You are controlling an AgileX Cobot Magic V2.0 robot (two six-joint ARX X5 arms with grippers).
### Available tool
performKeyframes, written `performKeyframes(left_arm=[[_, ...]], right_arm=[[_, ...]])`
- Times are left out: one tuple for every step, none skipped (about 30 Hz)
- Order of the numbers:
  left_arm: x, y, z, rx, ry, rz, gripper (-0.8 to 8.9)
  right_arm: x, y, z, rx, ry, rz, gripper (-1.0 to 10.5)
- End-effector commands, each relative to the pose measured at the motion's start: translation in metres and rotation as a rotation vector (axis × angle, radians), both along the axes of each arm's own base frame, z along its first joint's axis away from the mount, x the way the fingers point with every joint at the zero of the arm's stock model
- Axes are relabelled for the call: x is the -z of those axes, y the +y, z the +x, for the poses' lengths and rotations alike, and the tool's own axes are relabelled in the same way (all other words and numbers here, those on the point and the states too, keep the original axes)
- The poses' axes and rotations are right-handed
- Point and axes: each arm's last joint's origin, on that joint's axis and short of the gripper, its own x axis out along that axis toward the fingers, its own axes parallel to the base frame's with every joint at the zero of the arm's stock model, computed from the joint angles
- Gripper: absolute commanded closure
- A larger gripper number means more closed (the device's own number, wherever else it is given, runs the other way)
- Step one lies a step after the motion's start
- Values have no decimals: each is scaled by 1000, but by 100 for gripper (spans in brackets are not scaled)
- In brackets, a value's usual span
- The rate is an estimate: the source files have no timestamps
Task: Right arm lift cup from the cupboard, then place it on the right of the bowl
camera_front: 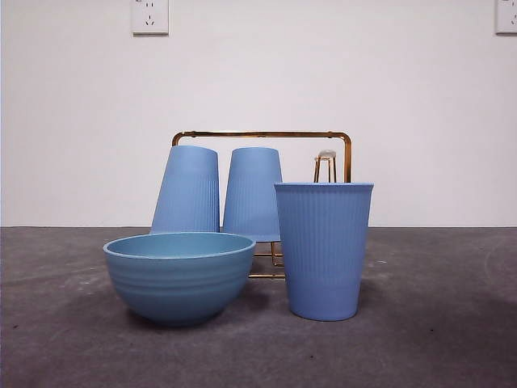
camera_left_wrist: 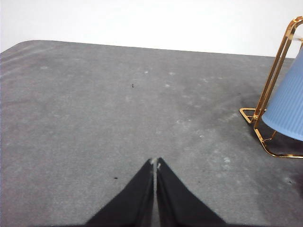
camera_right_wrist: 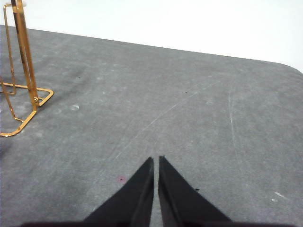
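A light-blue ribbed cup (camera_front: 323, 249) stands upright on the table just right of the blue-teal bowl (camera_front: 179, 275). Two more like cups (camera_front: 188, 191) (camera_front: 252, 194) hang upside down on the gold wire cupboard (camera_front: 262, 135) behind them; one free peg (camera_front: 325, 158) shows at its right. Neither arm shows in the front view. My right gripper (camera_right_wrist: 155, 160) is shut and empty over bare table, with the rack's end (camera_right_wrist: 21, 71) off to one side. My left gripper (camera_left_wrist: 155, 161) is shut and empty, with the rack (camera_left_wrist: 272, 85) and one hung cup (camera_left_wrist: 289, 104) off to one side.
The grey table (camera_front: 436, 339) runs to a white wall with two sockets (camera_front: 149, 16) high up. Bare table lies around both grippers in the wrist views.
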Motion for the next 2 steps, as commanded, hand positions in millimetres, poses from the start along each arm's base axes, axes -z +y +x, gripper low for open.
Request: performKeyframes(left_arm=[[7, 0, 1, 7, 25, 12, 805], [7, 0, 1, 6, 25, 12, 805]], right_arm=[[1, 0, 0, 4, -4, 17, 927], [1, 0, 0, 4, -4, 17, 927]])
